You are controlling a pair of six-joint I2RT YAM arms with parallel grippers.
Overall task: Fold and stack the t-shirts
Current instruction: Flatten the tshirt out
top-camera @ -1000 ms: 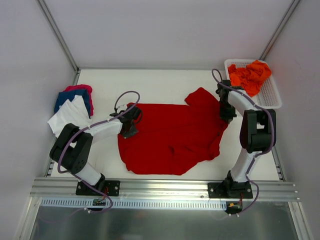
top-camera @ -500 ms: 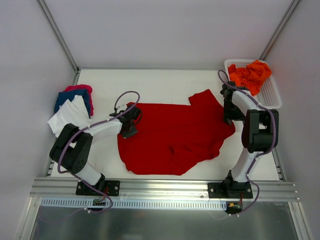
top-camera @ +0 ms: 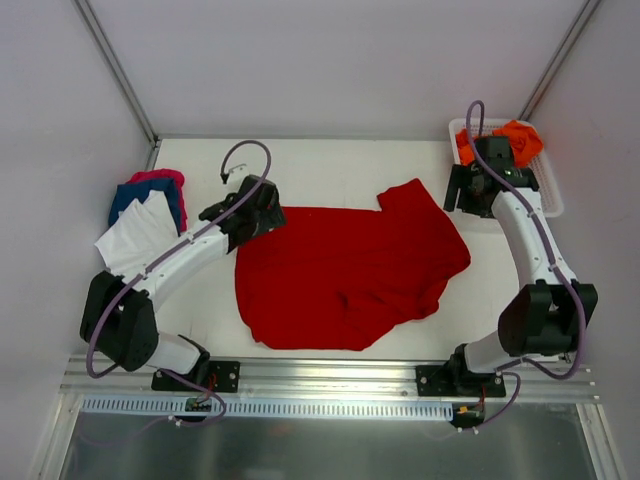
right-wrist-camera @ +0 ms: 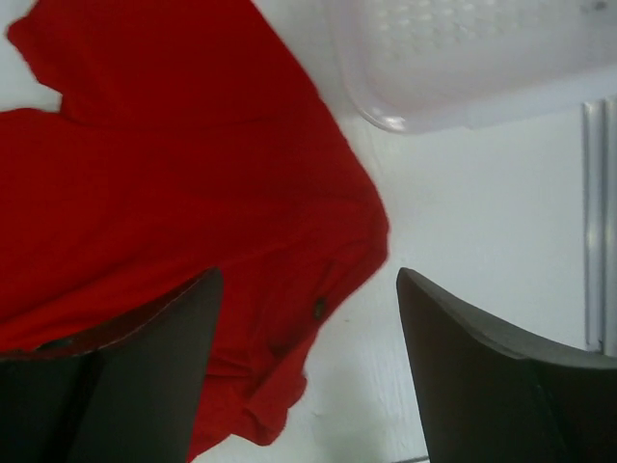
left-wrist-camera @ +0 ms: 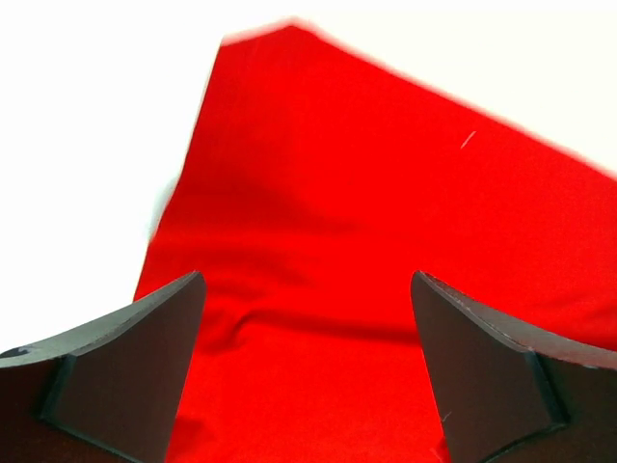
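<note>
Both arms have come up off the deep red tee [top-camera: 345, 265] in the last sec. The L arm [top-camera: 190, 258] has stretched out, so its jaws now sit over the tee's far-left corner. The R arm [top-camera: 530, 232] has swung out toward the white mesh basket [top-camera: 545, 195], leaving the tee's right edge drawn a bit further out than before. L jaws are apart w/ nothing between them, red cloth below. R jaws are likewise apart and empty, above the tee's right hem and bare counter [top-camera: 330, 170].

The tee lies spread mid-counter, mostly flat but not square. One sleeve pokes out at the far right, and the near-right hem is rumpled w/ creases running thru the middle. A white tee [top-camera: 135, 238], blue tee [top-camera: 130, 196] and pink tee [top-camera: 160, 177] sit piled at the left edge. The orange tees [top-camera: 500, 148] wait in the basket.

Handling, as I judge it: light, limp cloth w/ no stiffness, so it'll sag and drag rather than hold shape, and it'll bunch if you pull one side only. Pinch at corners or hems, e.g. a shoulder or sleeve seam w/ one arm and a bottom hem corner w/ the other. Keep the lift low and move both ends together. Watch that you don't grab a double layer at that rumpled near-right corner.
</note>
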